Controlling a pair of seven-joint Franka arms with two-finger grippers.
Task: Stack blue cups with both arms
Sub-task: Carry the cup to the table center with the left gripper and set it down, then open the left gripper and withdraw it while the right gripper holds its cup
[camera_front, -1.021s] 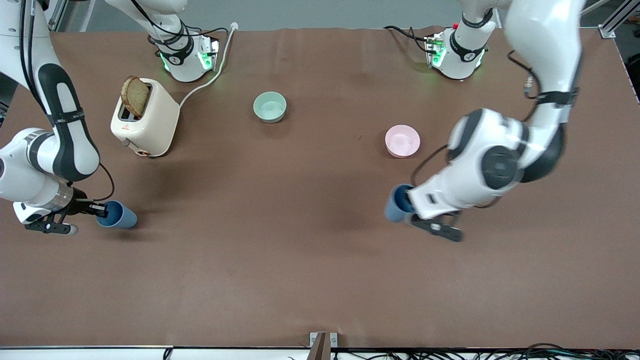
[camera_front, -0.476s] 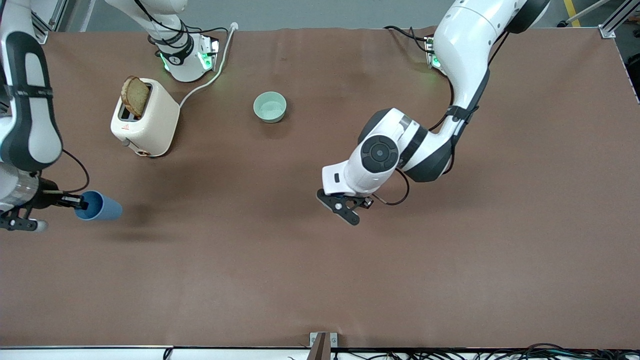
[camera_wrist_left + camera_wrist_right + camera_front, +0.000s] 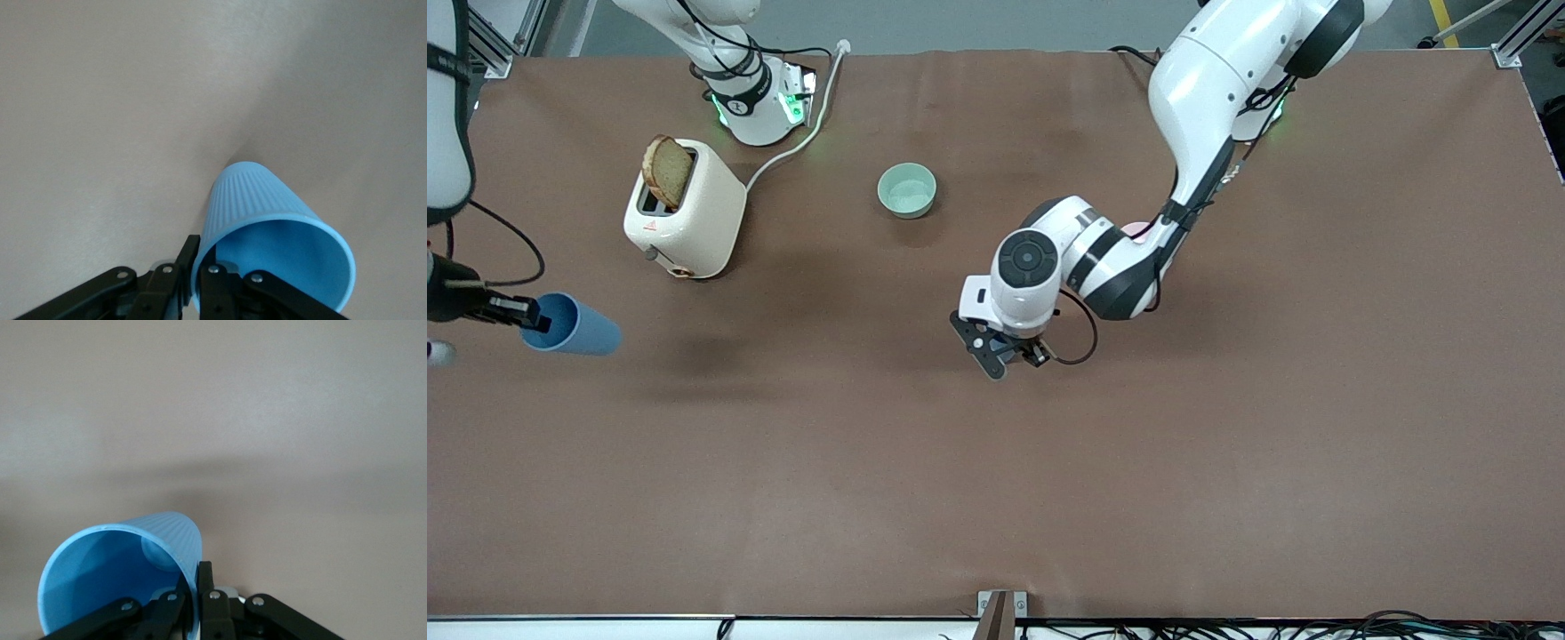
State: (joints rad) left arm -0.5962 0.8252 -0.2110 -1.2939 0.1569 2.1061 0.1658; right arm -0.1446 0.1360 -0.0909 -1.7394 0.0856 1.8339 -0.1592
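both grippers, left (image 3: pixel 1005 351) and right (image 3: pixel 197 603), each clamped on a raised blue cup (image 3: pixel 273 230) (image 3: pixel 123 570)

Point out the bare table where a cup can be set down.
Widest free patch: the table strip nearest the front camera. The left arm's end is bare too. Crowded: around the toaster and mint-green bowl. Left gripper holds a blue cup over mid-table; right gripper holds the other cup over its own end.

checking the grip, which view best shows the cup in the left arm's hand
The left wrist view: the blue cup is in its lower middle, with the left hand pinching its rim, one finger inside and one outside. In the front view that hand hangs over mid-table and the arm hides its cup. The right wrist view shows only the other cup, held by the right hand.
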